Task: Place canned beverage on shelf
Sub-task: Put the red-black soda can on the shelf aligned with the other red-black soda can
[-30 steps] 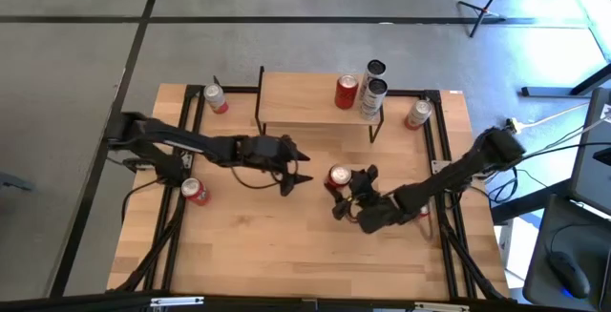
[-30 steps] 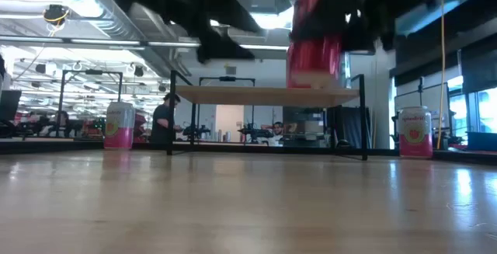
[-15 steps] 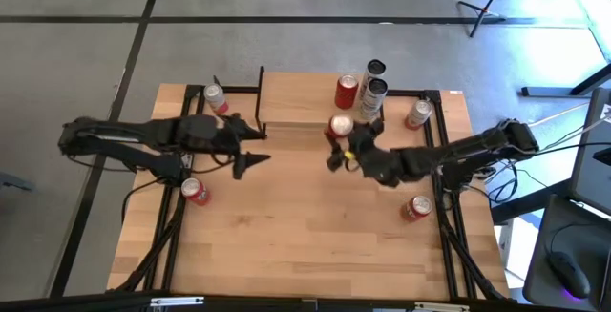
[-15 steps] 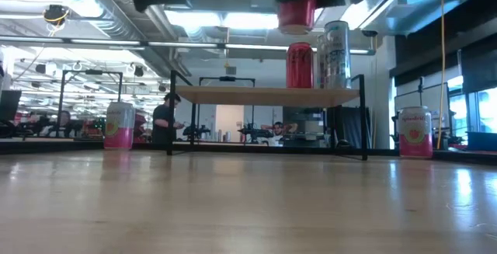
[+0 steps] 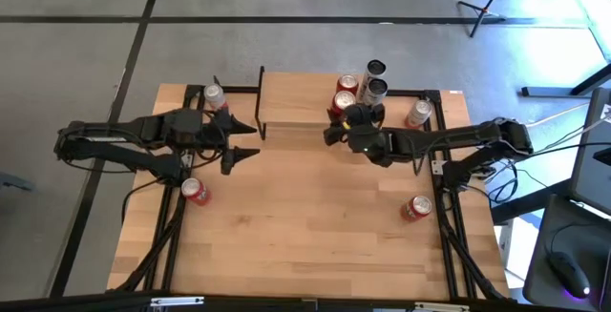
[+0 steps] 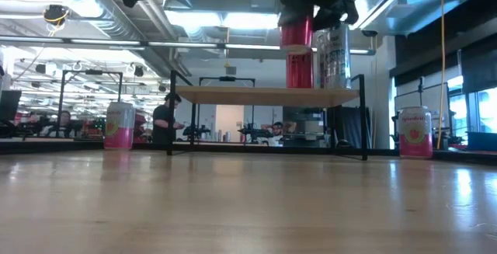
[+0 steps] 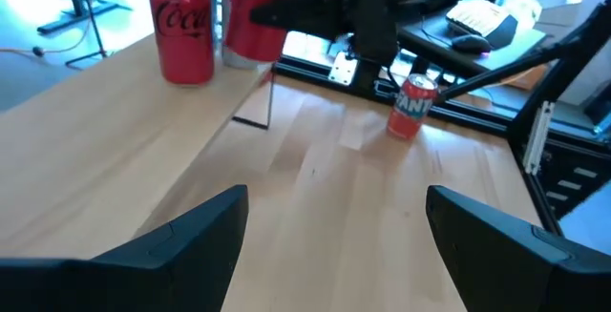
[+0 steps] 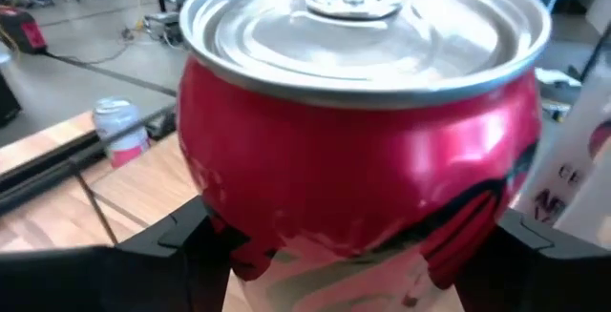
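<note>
Red and upright, the canned beverage sits pinched in the right pincer, held above the shelf near its right end, just in front of another red can and two tall cans standing there. Over the bench to the shelf's left, the left pincer hangs spread and empty.

Glossy red metal can with a shiny brushed-silver lid — dented lower down. Light wooden shelf top looks matt, on thin black metal legs. Pale wood-plank tabletop — faint satin sheen.
</note>
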Robot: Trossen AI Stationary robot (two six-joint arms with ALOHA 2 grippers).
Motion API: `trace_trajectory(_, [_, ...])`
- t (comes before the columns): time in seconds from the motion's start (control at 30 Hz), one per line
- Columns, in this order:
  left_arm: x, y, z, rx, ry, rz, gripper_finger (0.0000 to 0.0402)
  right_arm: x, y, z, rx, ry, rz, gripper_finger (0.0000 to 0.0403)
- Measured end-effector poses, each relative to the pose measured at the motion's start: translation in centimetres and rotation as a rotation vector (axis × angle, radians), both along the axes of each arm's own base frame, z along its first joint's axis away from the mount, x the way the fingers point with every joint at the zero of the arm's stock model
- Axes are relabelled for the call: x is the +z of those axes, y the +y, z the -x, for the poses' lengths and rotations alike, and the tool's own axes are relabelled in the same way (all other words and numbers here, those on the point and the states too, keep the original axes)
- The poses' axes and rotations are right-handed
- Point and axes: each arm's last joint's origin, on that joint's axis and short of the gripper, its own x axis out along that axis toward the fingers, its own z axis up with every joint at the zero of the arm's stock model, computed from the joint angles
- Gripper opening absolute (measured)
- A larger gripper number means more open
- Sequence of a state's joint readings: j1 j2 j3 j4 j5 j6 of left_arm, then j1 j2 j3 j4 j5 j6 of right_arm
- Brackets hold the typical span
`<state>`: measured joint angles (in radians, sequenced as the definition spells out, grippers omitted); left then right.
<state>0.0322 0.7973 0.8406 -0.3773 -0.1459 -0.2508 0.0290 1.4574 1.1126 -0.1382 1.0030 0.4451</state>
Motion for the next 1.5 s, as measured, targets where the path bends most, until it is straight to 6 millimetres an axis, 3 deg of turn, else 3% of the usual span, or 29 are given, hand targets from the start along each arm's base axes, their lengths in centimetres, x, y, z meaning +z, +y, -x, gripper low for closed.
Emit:
trace_trajectory(0.33, [-0.1,0.0,0.0,-0.009,0.005,0.003,0.0318,-2.7,-2.1,-0.7,-0.082,0.049,-0.072,0.028])
trace_trajectory(0.77, [-0.1,0.0,0.0,-0.016,0.011,-0.017,0.0318,-4.5,-4.5,-0.7,-0.147,0.093,-0.143,0.028])
trace_trajectory(1.5, [-0.1,-0.1,0.0,-0.041,0.012,-0.035,0.0318,-5.4,-5.1,-1.1,-0.163,0.094,-0.167,0.0349])
